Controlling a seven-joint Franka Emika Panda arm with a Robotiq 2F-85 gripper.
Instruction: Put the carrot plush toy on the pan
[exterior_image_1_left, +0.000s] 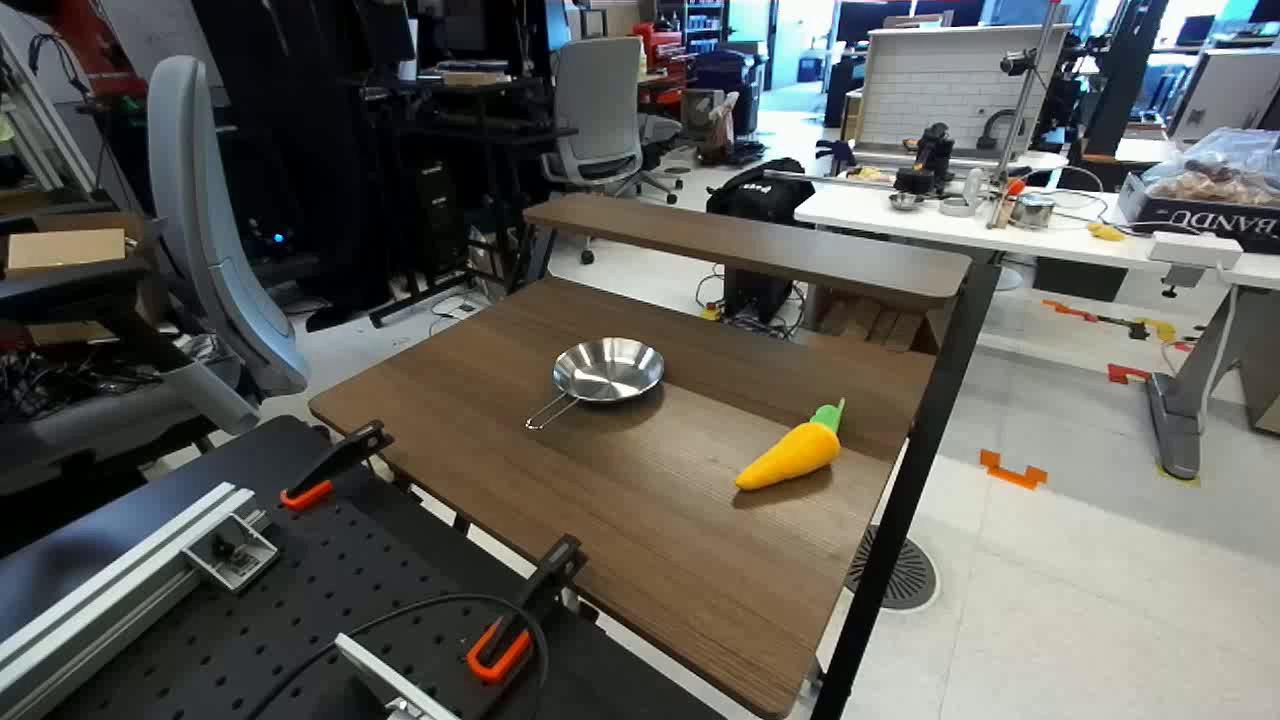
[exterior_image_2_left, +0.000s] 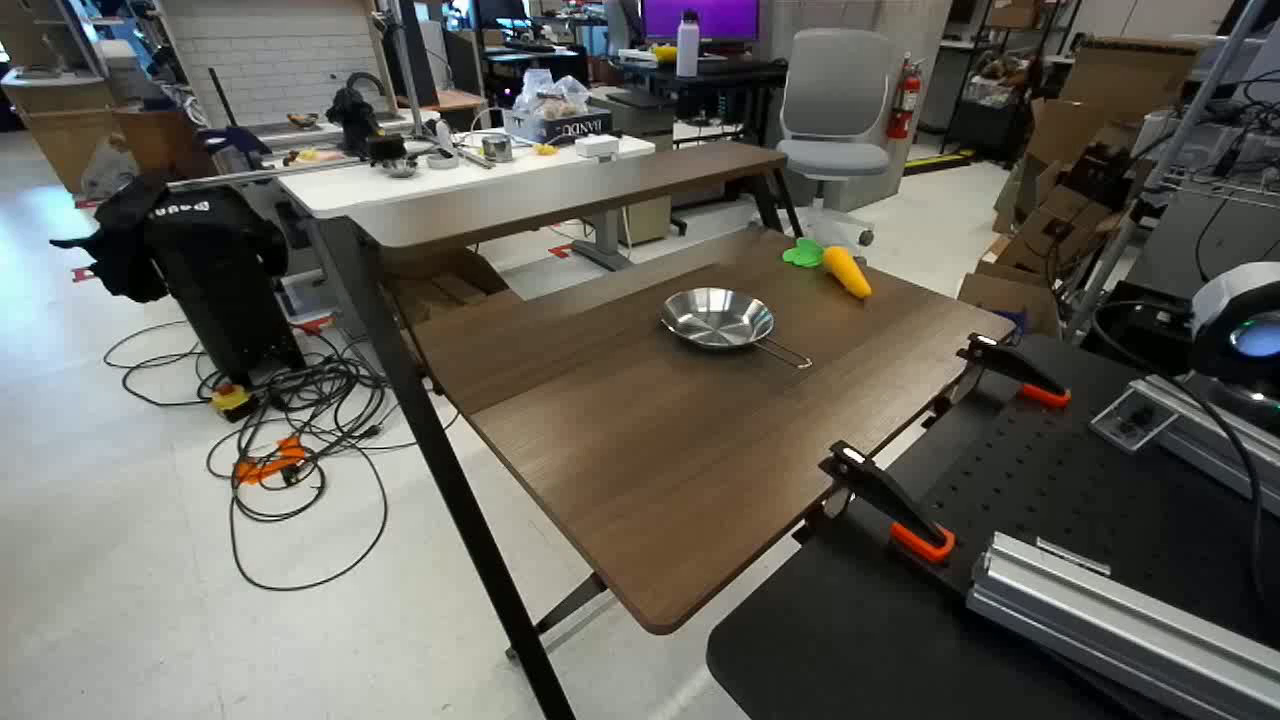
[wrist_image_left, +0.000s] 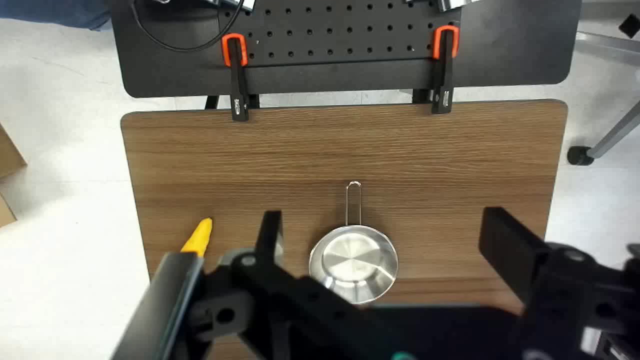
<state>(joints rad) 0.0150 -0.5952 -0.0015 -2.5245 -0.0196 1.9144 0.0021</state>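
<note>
The carrot plush toy lies on its side on the brown table. It is orange-yellow with a green leafy tip, and shows in both exterior views (exterior_image_1_left: 792, 456) (exterior_image_2_left: 846, 271). In the wrist view only its narrow end (wrist_image_left: 199, 238) shows; the gripper hides the rest. The shiny silver pan stands upright and empty on the same table, apart from the carrot, in both exterior views (exterior_image_1_left: 608, 371) (exterior_image_2_left: 718, 317). It also shows in the wrist view (wrist_image_left: 353, 260), its lower edge partly hidden. My gripper (wrist_image_left: 382, 215) is wide open and empty, high above the table. Only the first exterior view shows it, barely, at the top edge.
The brown table (exterior_image_1_left: 560, 490) has a raised shelf (exterior_image_1_left: 740, 240) along one side and a black post (exterior_image_1_left: 905, 480) at a corner. A black pegboard bench (exterior_image_1_left: 380, 580) with orange-tipped clamps (exterior_image_1_left: 525, 610) borders the opposite edge. Cables (exterior_image_2_left: 330, 430) lie on the floor.
</note>
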